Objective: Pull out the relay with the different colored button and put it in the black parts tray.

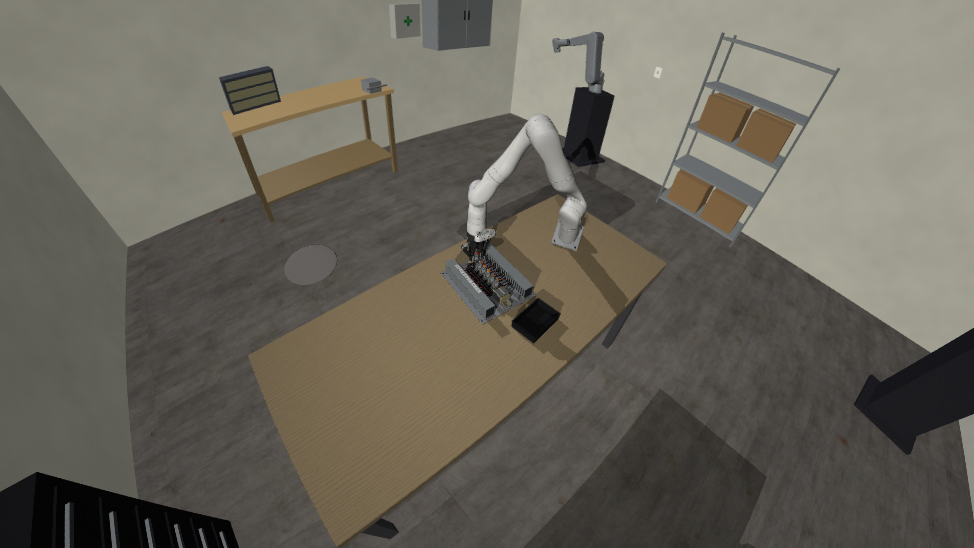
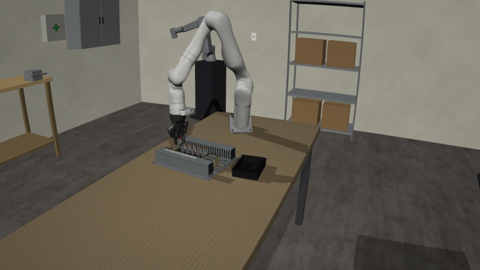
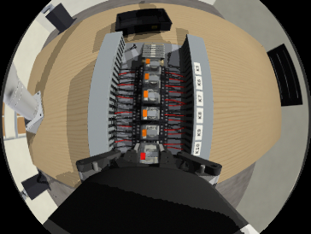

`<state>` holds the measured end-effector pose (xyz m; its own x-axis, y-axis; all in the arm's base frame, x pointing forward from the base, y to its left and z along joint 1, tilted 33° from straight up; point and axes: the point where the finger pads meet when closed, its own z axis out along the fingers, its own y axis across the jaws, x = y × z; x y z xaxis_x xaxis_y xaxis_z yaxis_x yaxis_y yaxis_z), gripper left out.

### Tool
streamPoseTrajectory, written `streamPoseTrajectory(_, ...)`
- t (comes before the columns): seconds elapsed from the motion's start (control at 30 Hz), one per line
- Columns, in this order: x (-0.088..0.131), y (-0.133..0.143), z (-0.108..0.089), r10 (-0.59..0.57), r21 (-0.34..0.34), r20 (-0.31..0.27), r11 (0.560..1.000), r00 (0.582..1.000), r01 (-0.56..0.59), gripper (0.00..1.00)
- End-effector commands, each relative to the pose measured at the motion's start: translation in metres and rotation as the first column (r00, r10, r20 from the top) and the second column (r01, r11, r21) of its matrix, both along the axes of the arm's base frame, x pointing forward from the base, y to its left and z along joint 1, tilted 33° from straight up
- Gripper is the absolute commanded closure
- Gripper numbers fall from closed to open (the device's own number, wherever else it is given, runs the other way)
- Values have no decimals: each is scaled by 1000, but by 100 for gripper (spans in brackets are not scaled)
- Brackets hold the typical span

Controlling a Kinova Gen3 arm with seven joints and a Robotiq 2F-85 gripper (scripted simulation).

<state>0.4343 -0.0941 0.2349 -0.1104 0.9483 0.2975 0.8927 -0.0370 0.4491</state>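
A grey socket panel (image 1: 469,287) (image 2: 183,164) (image 3: 104,103) lies on the wooden table with a row of clear relays down its middle. Five relays have orange buttons (image 3: 150,95). The relay with the red button (image 3: 144,155) (image 2: 180,138) stands at the end of the row farthest from the black parts tray (image 1: 536,319) (image 2: 249,166) (image 3: 144,20). My gripper (image 3: 149,149) (image 2: 178,136) (image 1: 472,253) is shut on the red-button relay, one finger on each side. I cannot tell whether the relay still sits in its socket.
Two long grey covers (image 2: 210,149) (image 3: 192,98) flank the relay row. The arm's base (image 2: 240,124) stands at the table's far end. A shelf with cardboard boxes (image 2: 322,53), a workbench (image 1: 306,109) and a second arm on a black pedestal (image 1: 589,115) stand off the table.
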Motion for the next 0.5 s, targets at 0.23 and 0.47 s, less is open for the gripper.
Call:
streamPoseTrajectory(0.23,-1,-2,3,-3,-3,2,1000,1000,3,100)
streamPoseTrajectory(0.47,-2,-3,4,-3,-3,2,1000,1000,3,100)
